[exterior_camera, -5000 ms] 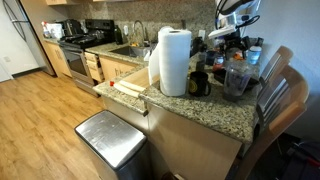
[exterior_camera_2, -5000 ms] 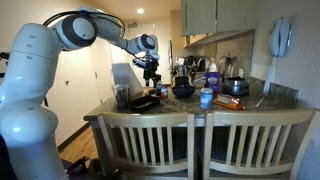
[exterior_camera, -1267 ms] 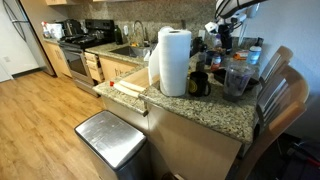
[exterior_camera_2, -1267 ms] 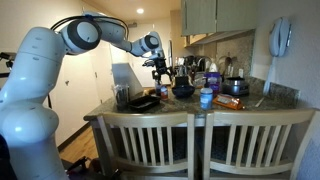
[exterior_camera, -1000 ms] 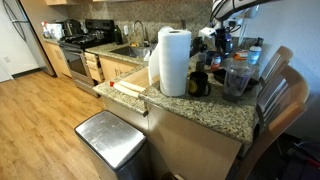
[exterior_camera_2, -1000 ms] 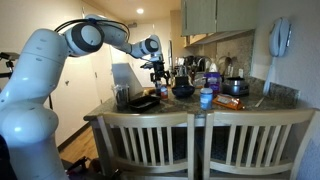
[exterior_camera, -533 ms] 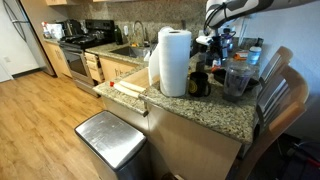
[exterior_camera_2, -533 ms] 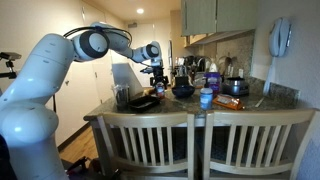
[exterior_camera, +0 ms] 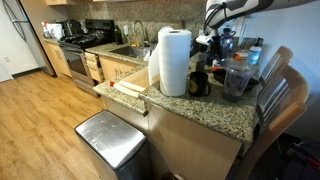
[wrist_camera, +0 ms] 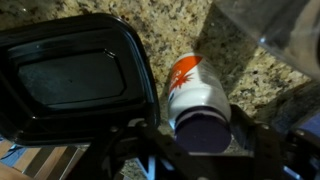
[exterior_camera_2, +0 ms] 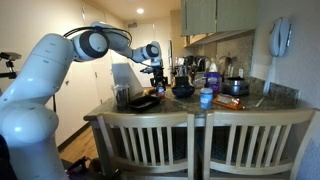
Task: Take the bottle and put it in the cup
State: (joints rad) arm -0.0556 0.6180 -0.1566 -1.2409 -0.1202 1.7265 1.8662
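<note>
End effector (wrist_camera: 205, 142) spread open around the standing bottle (wrist_camera: 190, 85), beside black tray (wrist_camera: 70, 75).

Granite counter (exterior_camera: 215, 112) carries paper towel roll (exterior_camera: 174, 60), black mug (exterior_camera: 199, 85), cup (exterior_camera: 236, 80), apparently the bottle (wrist_camera: 192, 85).

The kitchen (exterior_camera: 215, 112) area holds 1 paper towel roll (exterior_camera: 174, 62), 1 black mug (exterior_camera: 199, 84), 1 see-through cup (exterior_camera: 237, 80), 1 orange bottle (wrist_camera: 186, 76), 1 black square dish (wrist_camera: 70, 75), 2 wooden chairs (exterior_camera_2: 145, 140) and 1 steel bin (exterior_camera: 110, 138).

Cup (exterior_camera: 237, 80) stands near black mug (exterior_camera: 200, 84) and white paper towel roll (exterior_camera: 175, 62)
</note>
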